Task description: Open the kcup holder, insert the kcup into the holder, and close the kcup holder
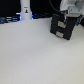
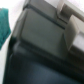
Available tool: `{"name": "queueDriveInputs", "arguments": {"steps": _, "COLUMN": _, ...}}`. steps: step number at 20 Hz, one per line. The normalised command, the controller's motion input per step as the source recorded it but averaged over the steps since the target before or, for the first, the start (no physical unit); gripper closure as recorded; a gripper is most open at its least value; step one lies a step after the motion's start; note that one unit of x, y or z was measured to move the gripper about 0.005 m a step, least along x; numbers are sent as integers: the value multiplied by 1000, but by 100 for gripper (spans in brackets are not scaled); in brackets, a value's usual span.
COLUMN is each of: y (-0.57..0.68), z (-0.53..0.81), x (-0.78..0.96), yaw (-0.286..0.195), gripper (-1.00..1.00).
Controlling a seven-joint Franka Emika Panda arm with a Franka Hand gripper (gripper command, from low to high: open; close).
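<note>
kcup holder [image 1: 62,26] on table [image 1: 35,55]

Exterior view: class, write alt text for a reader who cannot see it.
A black kcup holder stands on a white table toward the exterior view's right, with the robot's hand at its top. A white object stands at the back.

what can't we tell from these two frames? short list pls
- Gripper state: in the exterior view the arm covers the fingers at the black drawer box.
- Drawer open or shut: too small and blurred in the exterior view; the wrist view shows only blurred dark panels.
- Coffee pod: not identifiable in either view; the teal patch is cut off by the wrist view's edge.
- White post: cut off at the exterior view's top.
</note>
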Motion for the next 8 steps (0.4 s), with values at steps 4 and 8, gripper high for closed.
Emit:
{"name": "queueDriveInputs", "arguments": {"steps": 4, "y": -218, "z": -31, "x": -161, "yaw": 64, "gripper": -100}}
{"name": "queueDriveInputs", "arguments": {"steps": 8, "y": 8, "z": 14, "x": 12, "yaw": -6, "gripper": -100}}
